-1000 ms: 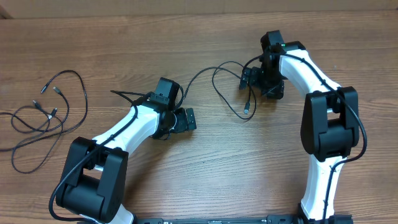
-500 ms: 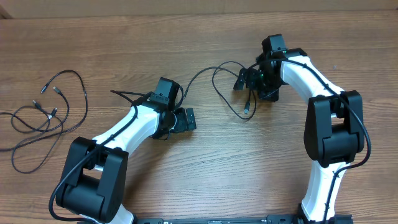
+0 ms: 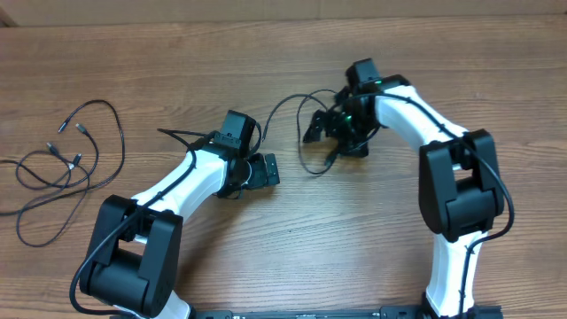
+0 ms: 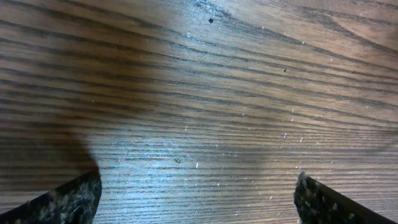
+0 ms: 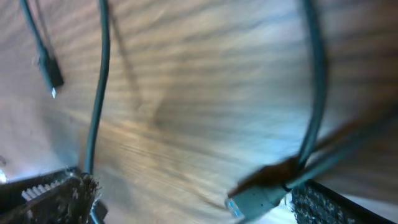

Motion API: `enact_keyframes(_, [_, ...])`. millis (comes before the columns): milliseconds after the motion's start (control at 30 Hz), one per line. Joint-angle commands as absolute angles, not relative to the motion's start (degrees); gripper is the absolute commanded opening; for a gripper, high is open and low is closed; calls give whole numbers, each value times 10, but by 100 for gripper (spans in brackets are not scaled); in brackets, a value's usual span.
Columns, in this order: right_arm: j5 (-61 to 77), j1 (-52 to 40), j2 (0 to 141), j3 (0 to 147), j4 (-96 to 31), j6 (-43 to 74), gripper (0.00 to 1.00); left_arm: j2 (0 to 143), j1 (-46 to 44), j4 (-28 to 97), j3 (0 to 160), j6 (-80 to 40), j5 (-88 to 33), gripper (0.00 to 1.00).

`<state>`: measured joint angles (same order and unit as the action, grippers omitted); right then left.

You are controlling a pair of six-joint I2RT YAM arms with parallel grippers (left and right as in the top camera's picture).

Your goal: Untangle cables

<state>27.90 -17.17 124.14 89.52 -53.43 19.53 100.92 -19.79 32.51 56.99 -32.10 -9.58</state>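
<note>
One black cable [image 3: 282, 105] loops across the table's middle, from beside the left arm to under my right gripper [image 3: 330, 138]. In the right wrist view its plug [image 5: 256, 195] lies between the spread fingers, close to the right finger [image 5: 336, 208], and the picture is blurred. A strand [image 5: 99, 81] and a second plug [image 5: 52, 77] pass on the left. My right gripper [image 5: 193, 208] is open. More cables [image 3: 64, 165] lie in a loose tangle at the far left. My left gripper [image 3: 263, 170] is open over bare wood [image 4: 199, 112], holding nothing.
The wooden table [image 3: 292, 248] reaches to a pale strip along the back edge [image 3: 266, 9]. Thicker black wires run along both white arms. The left arm [image 3: 177, 186] lies between the tangle and the middle cable.
My right gripper has moved left and a little toward the front. The middle cable's loop and plug end have shifted left with it. The left arm has not moved.
</note>
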Motion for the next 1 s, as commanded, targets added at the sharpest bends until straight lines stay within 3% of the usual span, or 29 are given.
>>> enact_keyframes(0, [258,-190,1300,858,-545,202,100,1028,-196,328,552,-328,-80,100])
enact_keyframes(467, [258,-247,1300,858,-562,202,100,1027,-176,339,552,-345,-72,100])
enact_keyframes(967, [256,-248,1300,858,-561,201,100,1027,-52,373,552,-363,-53,100])
